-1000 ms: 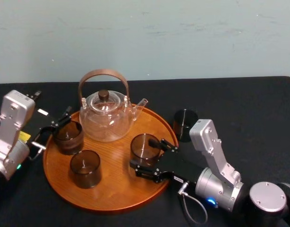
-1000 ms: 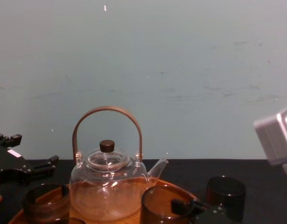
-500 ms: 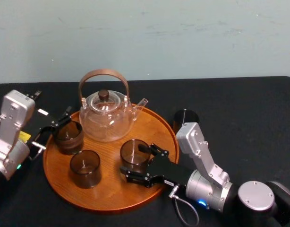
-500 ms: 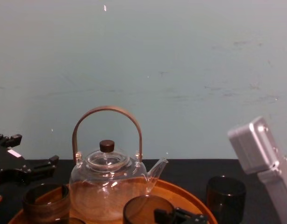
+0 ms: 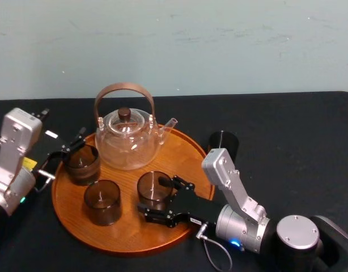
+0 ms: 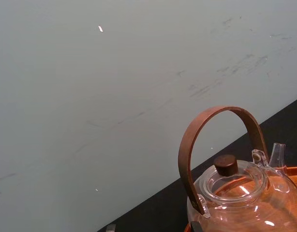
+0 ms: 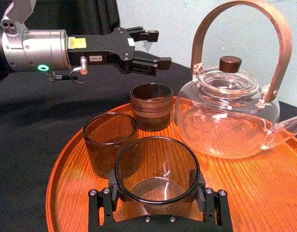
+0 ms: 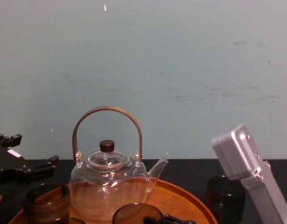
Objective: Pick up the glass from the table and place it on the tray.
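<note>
The right gripper has its black fingers clamped on the smoky brown cylindrical glass, held over the round orange-brown wooden tray toward its near edge. The left gripper is at the tray's left edge, fingers apart. The tray lies on the black-clothed table.

right gripper carries the glass deeper over the tray
over 1 s the right gripper, clamped on the glass, shifts from the right side of the tray toward its middle and nearer the robot, closing on the front glass; in the chest view the held glass sinks to the lower edge, and the silver forearm slides left.
</note>
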Robot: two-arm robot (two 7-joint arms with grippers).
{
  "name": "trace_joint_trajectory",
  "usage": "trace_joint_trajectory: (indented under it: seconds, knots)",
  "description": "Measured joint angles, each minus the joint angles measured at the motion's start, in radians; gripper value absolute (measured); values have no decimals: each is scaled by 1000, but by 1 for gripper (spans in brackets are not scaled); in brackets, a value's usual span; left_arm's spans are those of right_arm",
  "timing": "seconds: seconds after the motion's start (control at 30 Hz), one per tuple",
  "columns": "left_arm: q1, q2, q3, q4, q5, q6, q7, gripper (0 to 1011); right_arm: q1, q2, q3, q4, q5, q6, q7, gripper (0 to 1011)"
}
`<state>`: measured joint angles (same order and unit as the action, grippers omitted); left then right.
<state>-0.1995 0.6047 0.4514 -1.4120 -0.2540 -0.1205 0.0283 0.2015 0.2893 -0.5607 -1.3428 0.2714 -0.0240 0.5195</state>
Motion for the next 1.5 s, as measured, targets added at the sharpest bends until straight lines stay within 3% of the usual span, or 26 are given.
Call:
trace_joint_trajectory:
  seconds: [0.6,1.17,1.3,1.5]
  knots:
    - [0,0,0,0,0,0,0,1001,17,-9,-11,38,38,10,30,907]
    - [0,0,0,0,0,0,0,1001,16,-8,-10,36,35,8,27,908]
    - [0,0,0,0,0,0,0,1001,16,-7,-10,35,34,8,26,992]
    - [0,0,0,0,0,0,0,1001,16,-7,-10,35,34,7,26,1002]
